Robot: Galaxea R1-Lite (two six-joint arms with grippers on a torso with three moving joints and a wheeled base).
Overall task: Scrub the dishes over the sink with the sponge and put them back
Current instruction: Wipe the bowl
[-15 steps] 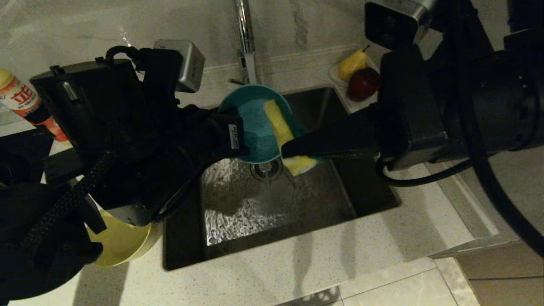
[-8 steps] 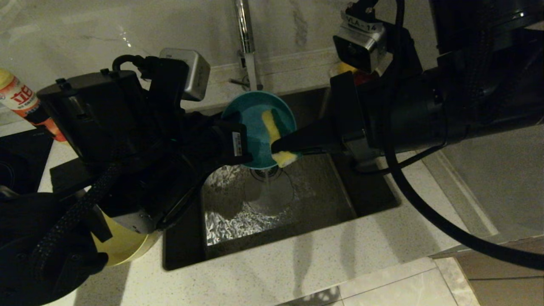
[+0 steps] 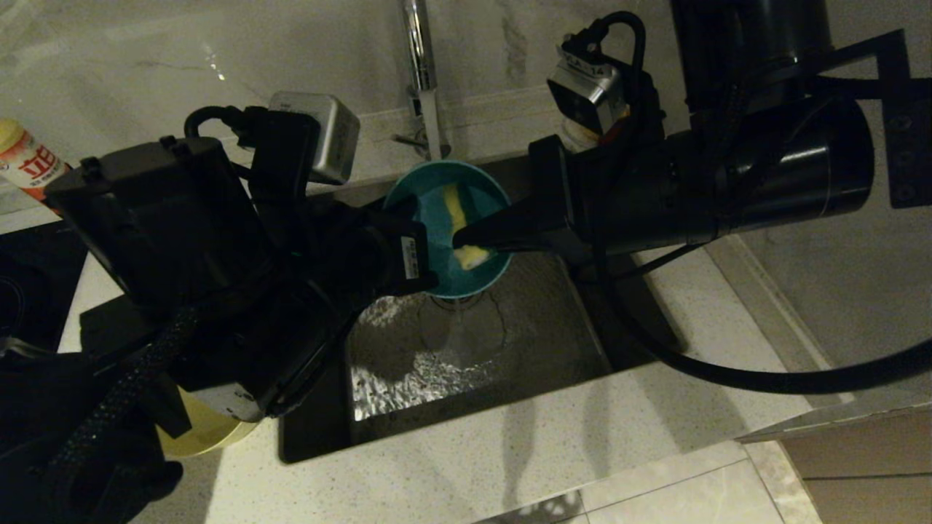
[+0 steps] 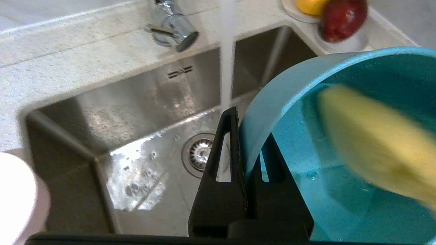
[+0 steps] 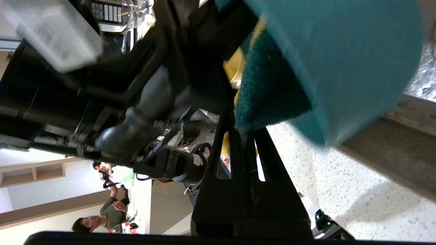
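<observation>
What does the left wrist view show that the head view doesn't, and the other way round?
Only the left wrist view clearly shows the drain strainer and the red fruit on its saucer. Only the head view shows the yellow bowl on the counter, the bottle at far left and the right gripper shut on the sponge. Both show the blue bowl clamped at its rim by the left gripper over the sink.

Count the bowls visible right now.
2. The blue bowl is held by the left gripper over the sink; the yellow bowl sits on the counter beside the sink's left edge. Others may be hidden behind the arms.
</observation>
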